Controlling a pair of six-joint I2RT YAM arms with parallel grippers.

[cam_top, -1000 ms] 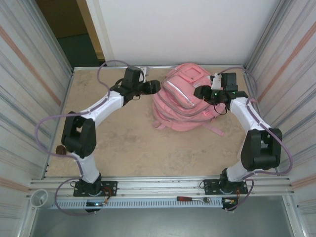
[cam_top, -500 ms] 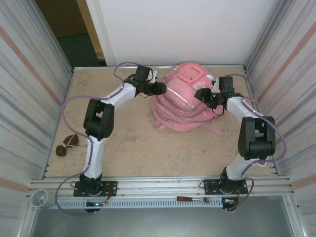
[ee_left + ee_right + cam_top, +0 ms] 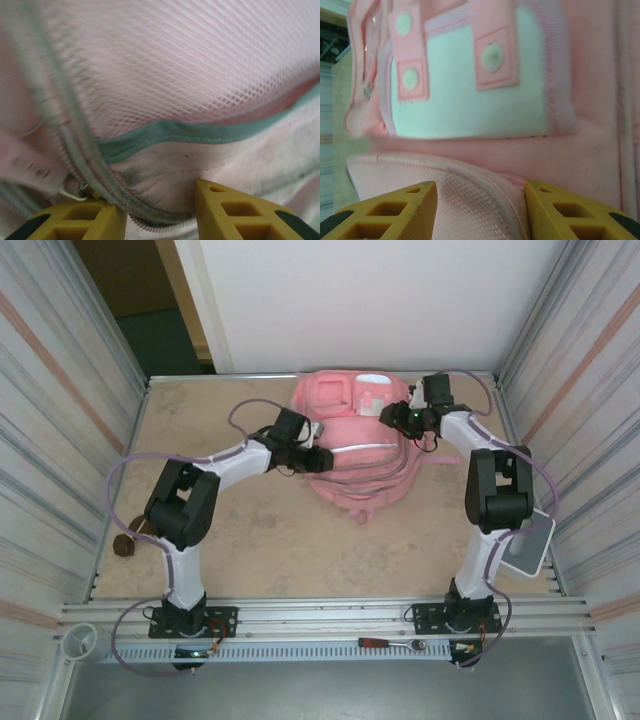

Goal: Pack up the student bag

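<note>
The student bag (image 3: 355,455) was found at the far middle of the tabletop (image 3: 250,530), its upper end close against the rear wall and its body lying between the two arms, well apart from the near edge. The left gripper (image 3: 318,460) was at the bag's left flank; in the left wrist view its jaws (image 3: 160,200) stood part-way closed, with the bag's fabric (image 3: 165,75) filling the gap between them. A zip line (image 3: 85,160) ran down into that gap, a grey-green trim (image 3: 200,132) crossed just above the fingers, and a small metal zip pull (image 3: 70,192) lay beside the left finger. The jaws had not yet closed on the fold of pale cloth at the zip. The right gripper (image 3: 392,416) was at the bag's upper right, near the rear wall. In the right wrist view its jaws (image 3: 480,192) were likewise part-way closed, and a bulge of pink mesh (image 3: 480,200) touched both fingers, but the bag (image 3: 590,125) was not yet held there. A white patch (image 3: 470,90) with pink tabs sat just beyond that bulge. A small brown object (image 3: 125,543) lay at the tabletop's left edge, well apart from the bag. A pale flat rectangular item (image 3: 528,540) was seen by the right wall, beside the right arm's elbow; its nature could not be determined. A red-handled tool (image 3: 385,643) rested on the front rail.
</note>
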